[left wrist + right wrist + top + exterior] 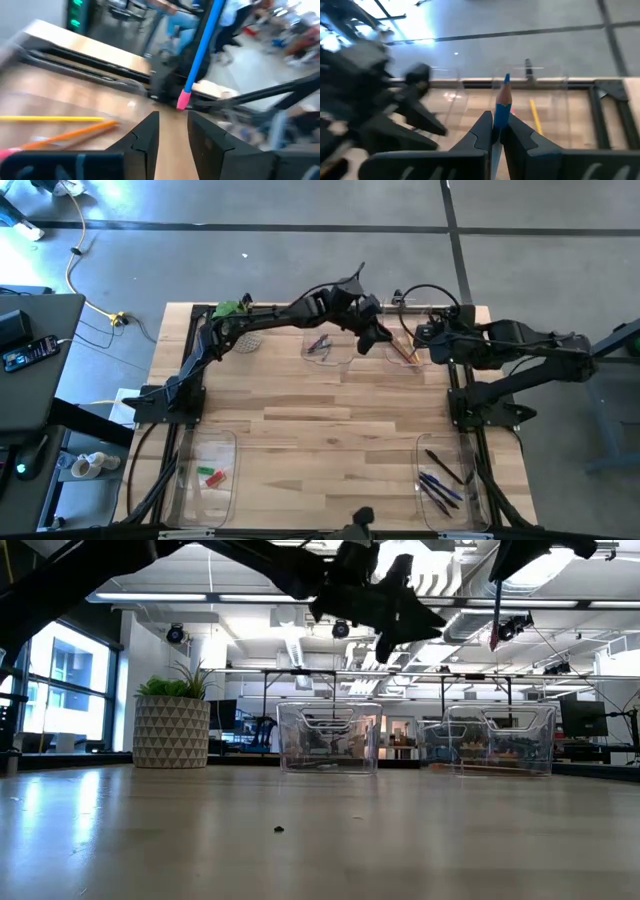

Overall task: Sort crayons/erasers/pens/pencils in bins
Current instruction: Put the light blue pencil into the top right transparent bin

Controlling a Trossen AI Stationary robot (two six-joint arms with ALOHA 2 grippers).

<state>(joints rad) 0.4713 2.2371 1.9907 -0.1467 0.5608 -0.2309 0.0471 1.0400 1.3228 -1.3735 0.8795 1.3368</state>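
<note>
The right gripper is clamped on a blue pencil, holding it upright above the far-right bin, where yellow and orange pencils lie. The left gripper hovers just beside it, fingers parted, holding nothing, above the table.

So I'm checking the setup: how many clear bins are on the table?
4: two at the far edge, one near-left, one near-right.
</note>
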